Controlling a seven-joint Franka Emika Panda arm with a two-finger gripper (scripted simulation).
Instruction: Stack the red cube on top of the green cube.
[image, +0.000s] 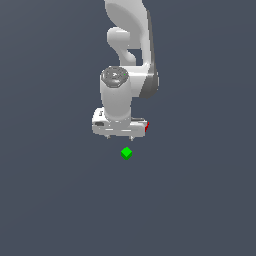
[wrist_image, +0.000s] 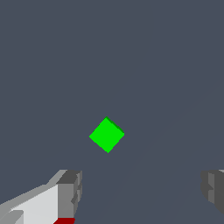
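So, quick status from where I'm standing:

Arm: white arm hanging over a bare grey floor, claw (image: 120, 137) pointing down.

Claw: fingers (wrist_image: 70, 192) spread wide apart in the wrist view, one at each side, nothing between them. Not holding anything as far as I can see.

Green cube (image: 126, 153): sitting alone on the floor, just below the claw in the exterior view and a bit toward that view's right. In the wrist view it shows up (wrist_image: 106, 134) out ahead of the open fingers, turned like a diamond. Nothing on top of it.

Red cube (image: 147, 127): only a sliver of red peeking out at the hand's edge on the exterior view's right, plus a red scrap by one finger in the wrist view (wrist_image: 64, 221). Mostly hidden, can't tell if it touches the claw.

Done so far: nothing really, no grab, no stack.

Left to do: I'd say pretty much everything: line up on red, close on it, lift, carry over green, set it down squarely.
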